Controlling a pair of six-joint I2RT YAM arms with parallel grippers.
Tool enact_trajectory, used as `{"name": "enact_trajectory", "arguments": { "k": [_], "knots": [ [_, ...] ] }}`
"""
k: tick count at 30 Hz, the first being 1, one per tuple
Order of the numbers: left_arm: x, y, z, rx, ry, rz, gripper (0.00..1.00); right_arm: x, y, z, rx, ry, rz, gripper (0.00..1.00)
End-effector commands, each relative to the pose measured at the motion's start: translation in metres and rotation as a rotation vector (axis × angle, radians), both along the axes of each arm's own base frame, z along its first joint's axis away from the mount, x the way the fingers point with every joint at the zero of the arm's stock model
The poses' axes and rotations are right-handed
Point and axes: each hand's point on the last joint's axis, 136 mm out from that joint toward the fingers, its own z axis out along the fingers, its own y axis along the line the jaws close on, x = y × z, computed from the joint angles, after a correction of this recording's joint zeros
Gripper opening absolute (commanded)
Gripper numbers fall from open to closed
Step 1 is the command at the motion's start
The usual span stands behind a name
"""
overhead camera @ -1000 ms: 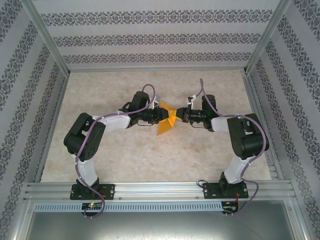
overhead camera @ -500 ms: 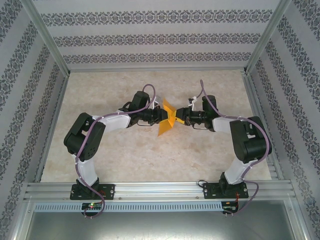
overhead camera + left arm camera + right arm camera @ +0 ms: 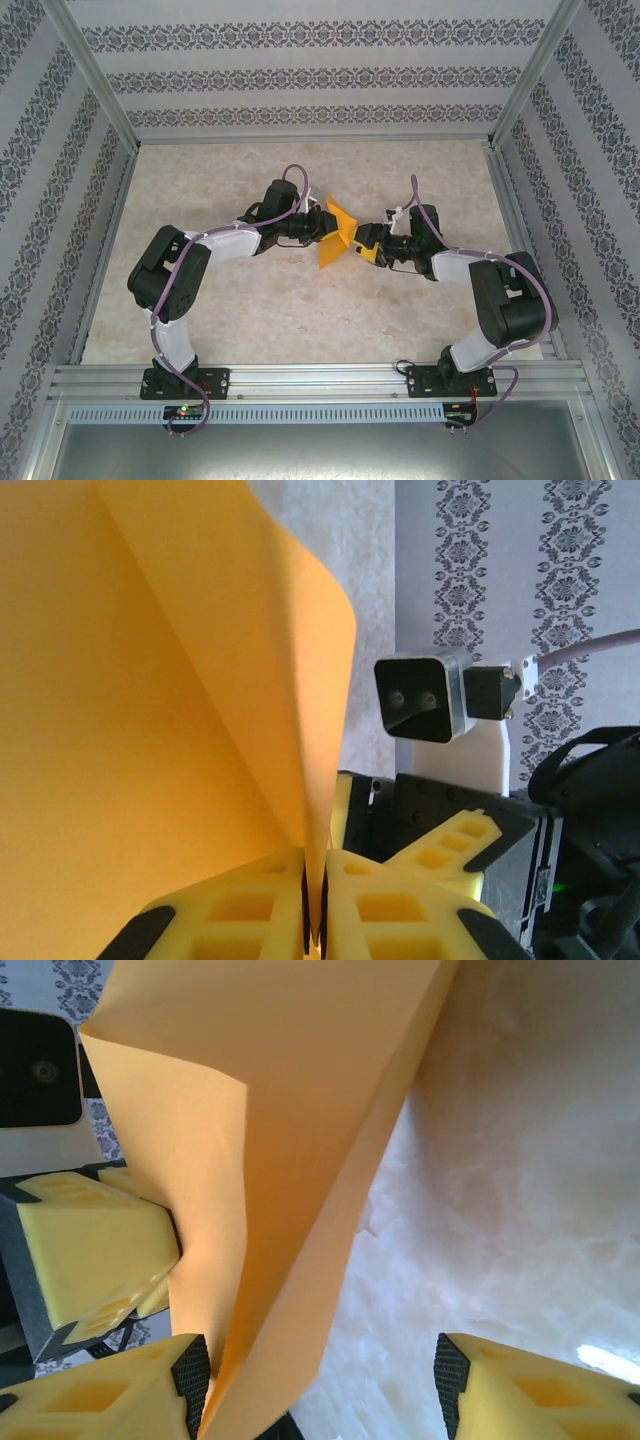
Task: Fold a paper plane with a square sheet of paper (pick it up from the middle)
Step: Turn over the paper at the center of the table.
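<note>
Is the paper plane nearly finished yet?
Not yet. Done: the orange sheet of paper is up off the table and bent into a loose fold. In hand: the left gripper is shut on it, while the right gripper is open with the sheet by one finger. Left: it has no pointed nose or wings, so nearly all the folding remains.
</note>
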Motion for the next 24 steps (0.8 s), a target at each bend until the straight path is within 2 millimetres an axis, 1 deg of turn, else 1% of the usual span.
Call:
{"name": "enact_trajectory", "arguments": {
  "k": [1, 4, 7, 13, 17, 20, 24],
  "knots": [
    [0.004, -0.004, 0.007, -0.039, -0.02, 0.007, 0.14, 0.013, 0.004, 0.024, 0.096, -0.036, -0.064, 0.63],
    [0.002, -0.005, 0.005, -0.04, -0.016, 0.002, 0.14, 0.017, 0.008, 0.031, 0.139, -0.044, -0.078, 0.63],
    [0.0, -0.004, 0.004, -0.038, -0.015, 0.0, 0.14, 0.019, 0.01, 0.032, 0.16, -0.04, -0.092, 0.62],
    [0.001, -0.003, 0.004, -0.042, -0.015, 0.016, 0.15, 0.018, 0.022, 0.038, 0.216, -0.032, -0.078, 0.58],
    [0.003, -0.003, 0.008, -0.055, -0.027, 0.022, 0.15, 0.015, 0.028, 0.033, 0.219, -0.003, -0.066, 0.57],
    [0.004, 0.0, 0.009, -0.051, -0.034, 0.028, 0.15, 0.011, 0.027, 0.025, 0.202, 0.019, -0.072, 0.57],
    [0.005, 0.004, 0.013, -0.05, -0.044, 0.042, 0.15, 0.011, 0.025, 0.024, 0.192, 0.027, -0.087, 0.59]
  ]
}}
